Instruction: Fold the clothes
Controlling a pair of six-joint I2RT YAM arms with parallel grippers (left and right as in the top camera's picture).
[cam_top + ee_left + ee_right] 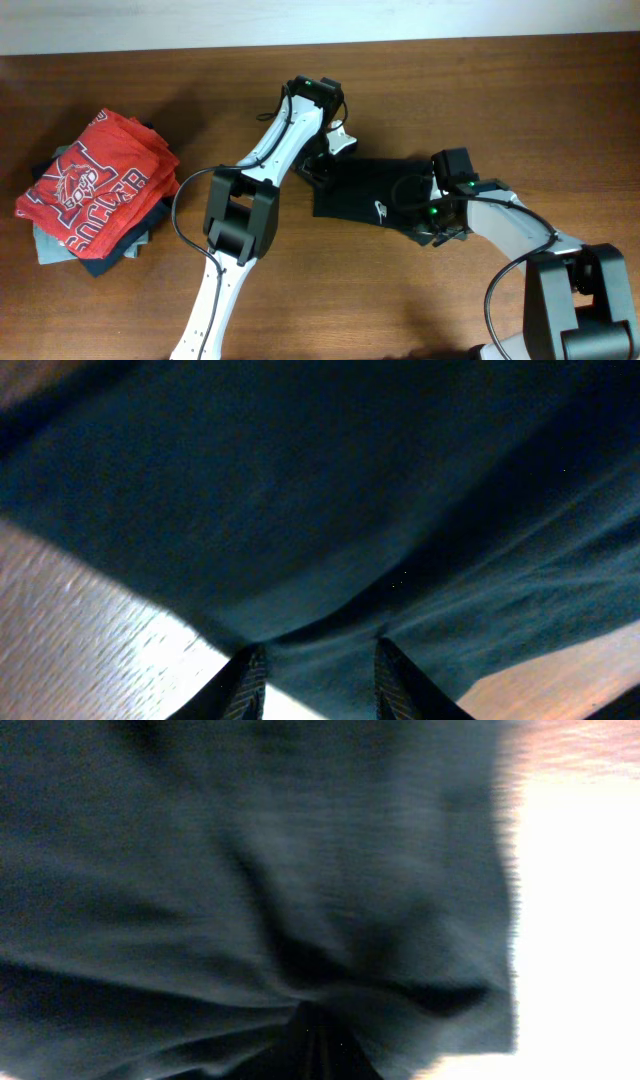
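The dark navy garment (365, 190) lies rumpled on the wooden counter (480, 90), well apart from the red shirt (95, 185). The left pincer (322, 168) is part open over its left edge; the right pincer (436, 230) is pressed together on the right edge (fabric puckers toward it)

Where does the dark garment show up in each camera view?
Overhead: dark garment lies right of centre on the wooden table.
Left wrist: it fills most of the frame.
Right wrist: it fills nearly everything.
Shared landmark: the table, visible beside the cloth at lower left and at the right edge.
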